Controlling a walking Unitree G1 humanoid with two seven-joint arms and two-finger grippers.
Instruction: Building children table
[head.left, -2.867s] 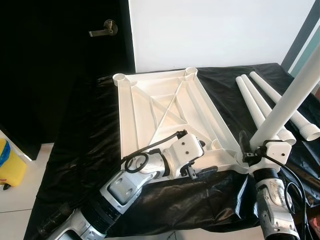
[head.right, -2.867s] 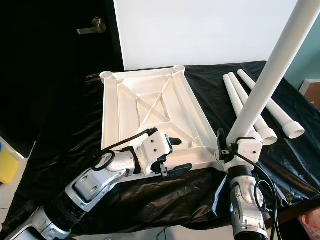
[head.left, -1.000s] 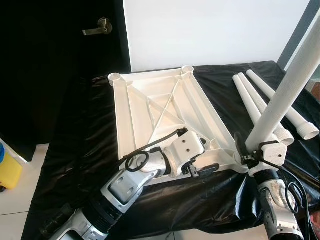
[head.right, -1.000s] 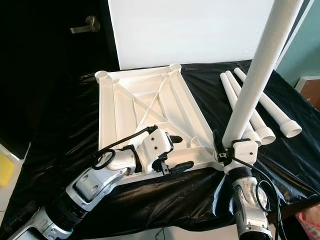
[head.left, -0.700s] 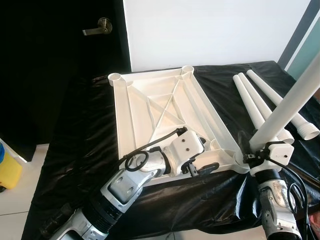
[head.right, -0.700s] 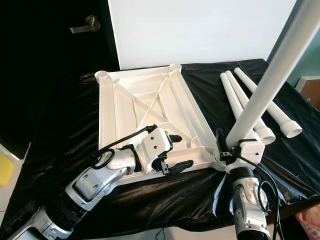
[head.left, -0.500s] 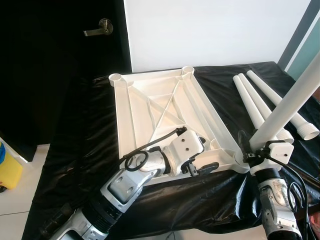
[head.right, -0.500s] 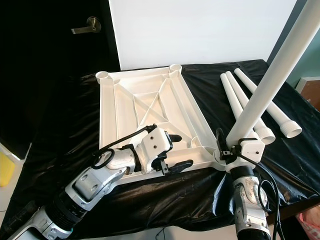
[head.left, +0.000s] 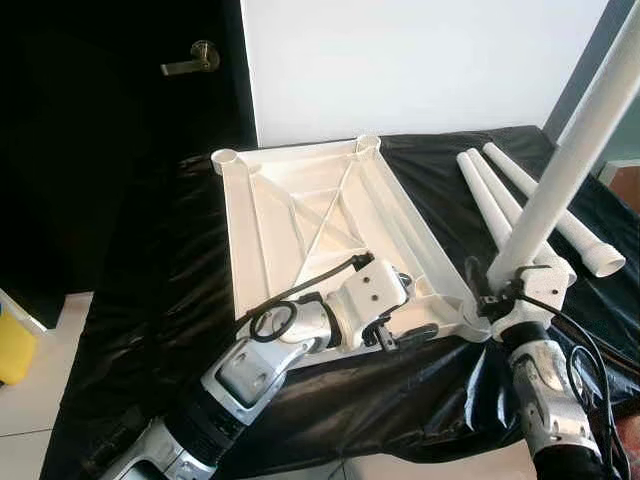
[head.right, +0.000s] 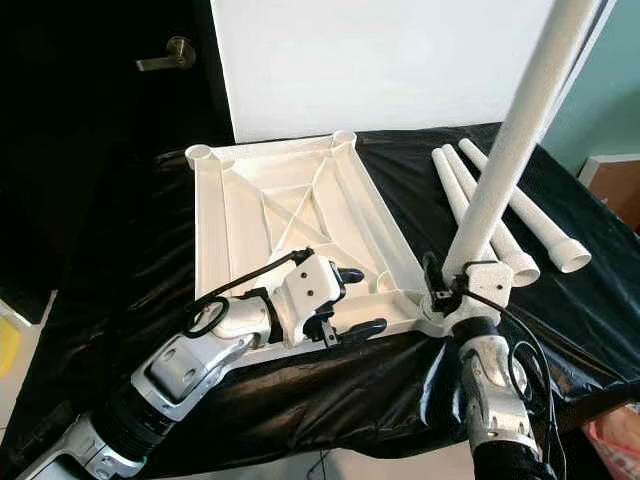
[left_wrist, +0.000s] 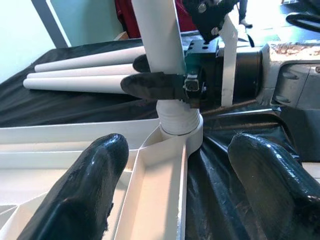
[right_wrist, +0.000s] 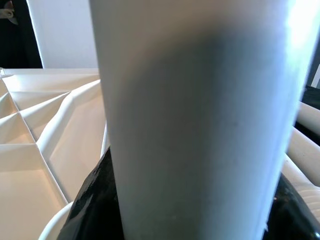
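Right gripper (head.right: 449, 290) jaws clamped on leg (head.right: 510, 150); left gripper (head.right: 352, 302) jaws apart above tabletop (head.right: 270, 215). Leg tilts: you risk cross-threading the socket (left_wrist: 176, 134).

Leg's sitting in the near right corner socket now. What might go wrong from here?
1. The leg stands tilted in its corner socket; pushing it down at that angle may jam or pop it out.
2. The right tool grips the leg low, so the long upper part could lever sideways.
3. The left tool only hovers above the tabletop rim, open, so the tabletop might slide on the black sheet.
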